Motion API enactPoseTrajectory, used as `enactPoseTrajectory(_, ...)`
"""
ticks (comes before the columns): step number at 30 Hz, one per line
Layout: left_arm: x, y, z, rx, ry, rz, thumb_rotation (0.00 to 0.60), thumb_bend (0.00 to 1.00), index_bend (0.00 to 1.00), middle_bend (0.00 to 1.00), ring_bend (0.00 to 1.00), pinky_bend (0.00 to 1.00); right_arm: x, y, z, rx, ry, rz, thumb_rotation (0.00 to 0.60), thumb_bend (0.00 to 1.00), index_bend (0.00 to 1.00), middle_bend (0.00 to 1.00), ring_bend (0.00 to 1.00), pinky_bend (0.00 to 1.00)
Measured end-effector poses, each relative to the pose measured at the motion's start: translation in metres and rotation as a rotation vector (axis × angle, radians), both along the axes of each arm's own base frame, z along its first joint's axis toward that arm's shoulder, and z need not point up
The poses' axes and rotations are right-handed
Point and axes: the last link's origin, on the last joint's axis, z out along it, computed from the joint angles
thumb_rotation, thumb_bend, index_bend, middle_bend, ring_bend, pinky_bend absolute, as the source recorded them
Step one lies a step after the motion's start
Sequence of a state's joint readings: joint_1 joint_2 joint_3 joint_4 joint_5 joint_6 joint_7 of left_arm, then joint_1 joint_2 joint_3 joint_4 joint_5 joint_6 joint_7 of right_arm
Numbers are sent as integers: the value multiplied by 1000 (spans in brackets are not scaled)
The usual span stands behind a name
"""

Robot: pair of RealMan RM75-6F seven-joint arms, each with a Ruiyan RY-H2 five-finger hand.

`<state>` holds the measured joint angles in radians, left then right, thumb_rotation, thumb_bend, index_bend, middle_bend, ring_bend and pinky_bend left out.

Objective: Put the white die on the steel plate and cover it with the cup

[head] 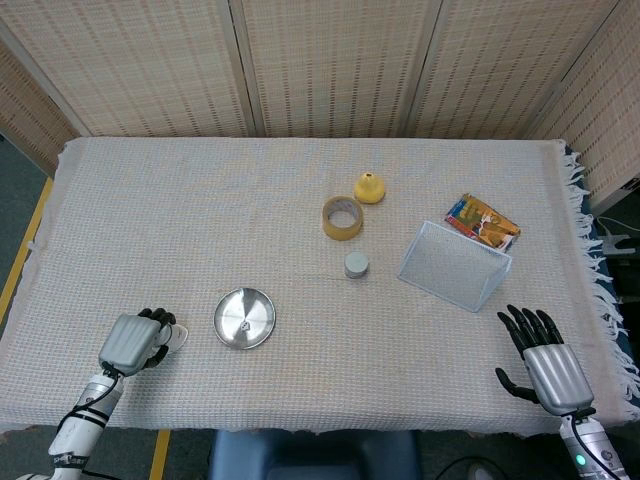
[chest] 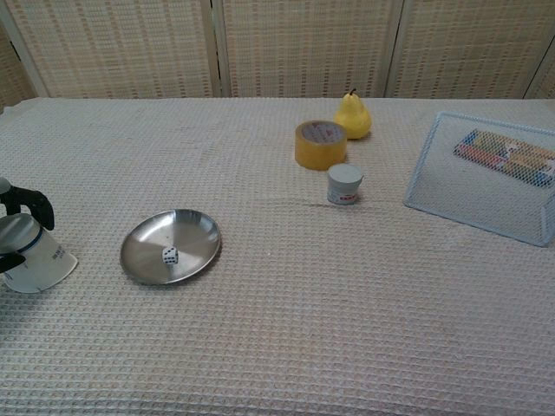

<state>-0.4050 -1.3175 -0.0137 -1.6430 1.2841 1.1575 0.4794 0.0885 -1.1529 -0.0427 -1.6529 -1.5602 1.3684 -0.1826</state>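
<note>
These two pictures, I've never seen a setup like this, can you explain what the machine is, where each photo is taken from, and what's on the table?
It is a two-armed robot with human-like hands, steered remotely by a person. One picture looks down from its head, the other looks forward from its chest.

On the cloth-covered table lie a steel plate with a white die on it, a tape roll, a yellow pear, a small jar, a wire basket and a colourful packet.

The left hand grips an upside-down white cup beside the plate. The right hand is open and holds nothing.
</note>
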Motion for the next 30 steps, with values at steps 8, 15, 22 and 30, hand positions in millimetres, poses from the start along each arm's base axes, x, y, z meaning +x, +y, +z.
enactPoseTrajectory(8, 13, 0, 6, 33, -92, -56, 600, 369, 416, 485, 437, 746, 1, 0, 0, 4, -5, 1, 451, 268, 0, 0, 0, 0)
enactPoseTrajectory(15, 47, 11, 2, -7, -203, -133, 600, 369, 415, 505, 460, 738, 2, 1, 0, 10, -15, 10, 452, 268, 0, 0, 0, 0)
enactPoseTrajectory(22, 86, 21, -22, -57, -204, -205, 600, 369, 413, 518, 473, 746, 2, 2, 3, 12, -26, 12, 450, 268, 0, 0, 0, 0)
enactPoseTrajectory(30, 109, 27, -51, -107, -168, -220, 600, 368, 407, 517, 473, 746, 2, 2, 5, 14, -38, 16, 451, 268, 0, 0, 0, 0)
